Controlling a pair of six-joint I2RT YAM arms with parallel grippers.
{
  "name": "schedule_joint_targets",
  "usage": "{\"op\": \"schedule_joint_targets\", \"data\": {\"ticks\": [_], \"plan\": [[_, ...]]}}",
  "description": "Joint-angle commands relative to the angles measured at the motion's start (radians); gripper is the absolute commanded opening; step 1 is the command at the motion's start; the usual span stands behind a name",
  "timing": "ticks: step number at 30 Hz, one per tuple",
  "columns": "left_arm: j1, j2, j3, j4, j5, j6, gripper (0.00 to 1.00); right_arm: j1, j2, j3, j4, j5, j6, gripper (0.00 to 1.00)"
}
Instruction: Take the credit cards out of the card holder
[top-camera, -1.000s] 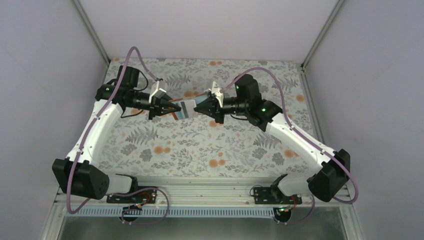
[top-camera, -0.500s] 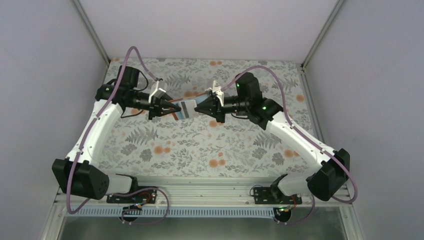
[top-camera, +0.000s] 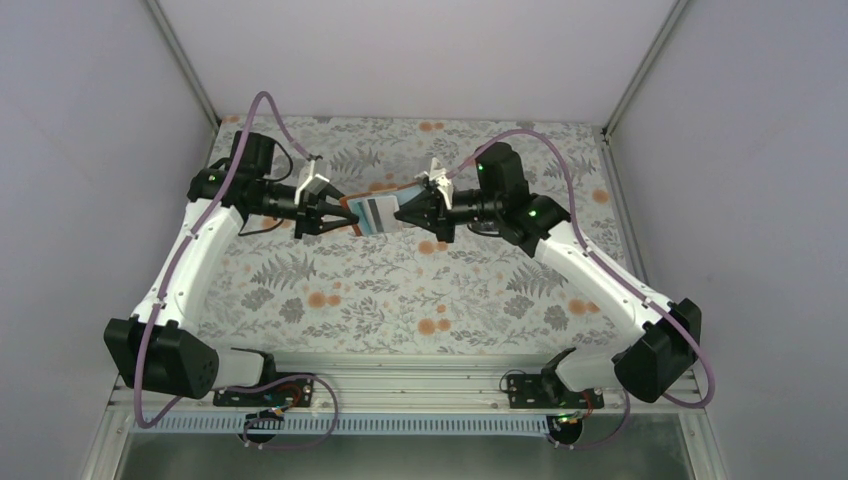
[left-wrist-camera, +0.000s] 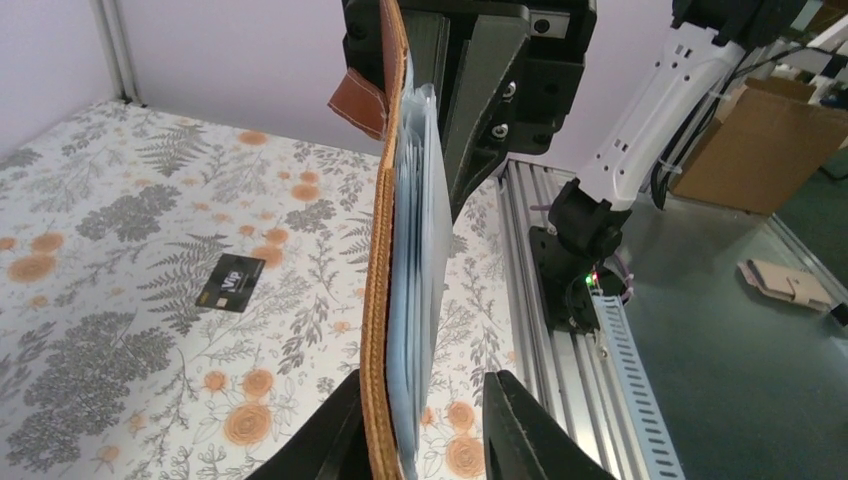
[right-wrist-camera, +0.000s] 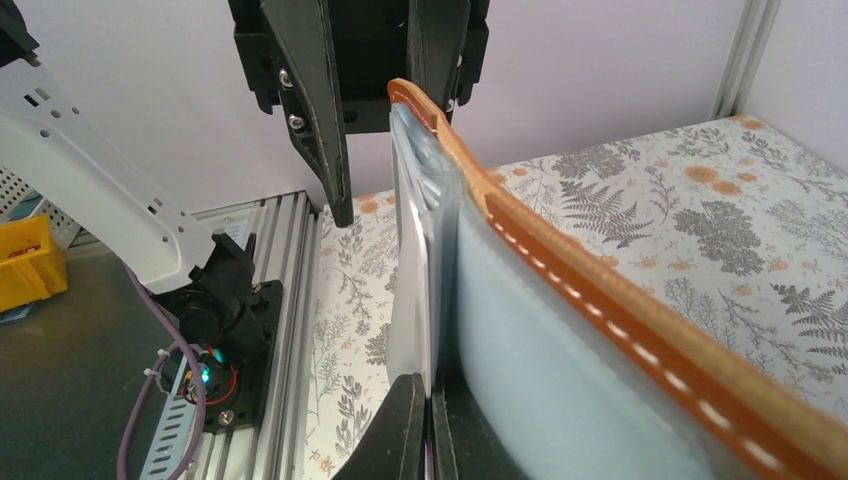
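The card holder (top-camera: 378, 212) is suspended edge-up above the table (top-camera: 400, 300), spanned between both arms so its pocket side is reachable. The right gripper (right-wrist-camera: 430, 420) is clamped tight on a thin pale inner layer at one end and carries the load. The left gripper (top-camera: 340, 214) straddles the opposite end with jaws parted, probably to re-grip. One black card (left-wrist-camera: 229, 284) already lies on the table.

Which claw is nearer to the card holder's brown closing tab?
Right. The right claw holds the card holder near the tab; the left claw straddles its opposite end.
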Motion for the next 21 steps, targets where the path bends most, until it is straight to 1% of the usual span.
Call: {"op": "schedule_joint_targets", "data": {"ticks": [1, 10, 12, 14, 15, 17, 20, 21], "plan": [[-0.005, 0.004, -0.010, 0.019, 0.036, -0.006, 0.29, -0.017, 0.000, 0.038, 0.046, -0.030, 0.020, 0.04], [-0.019, 0.008, -0.016, 0.032, 0.030, -0.016, 0.28, -0.008, 0.033, 0.052, 0.081, -0.067, 0.039, 0.04], [-0.018, 0.010, -0.017, 0.032, 0.030, -0.016, 0.20, -0.005, 0.037, 0.056, 0.081, -0.068, 0.040, 0.04], [-0.020, 0.009, -0.016, 0.031, 0.028, -0.015, 0.07, -0.005, 0.040, 0.061, 0.074, -0.059, 0.037, 0.04], [-0.020, 0.008, -0.015, 0.031, 0.028, -0.017, 0.03, -0.005, 0.039, 0.062, 0.069, -0.057, 0.034, 0.04], [-0.020, 0.006, -0.012, 0.021, 0.034, -0.004, 0.02, -0.005, 0.032, 0.060, 0.063, -0.051, 0.028, 0.05], [-0.021, 0.003, -0.005, 0.001, 0.043, 0.024, 0.02, -0.010, 0.016, 0.051, 0.064, -0.020, 0.035, 0.12], [-0.020, 0.004, -0.003, -0.003, 0.043, 0.029, 0.02, -0.015, 0.010, 0.047, 0.064, -0.011, 0.038, 0.13]]}}
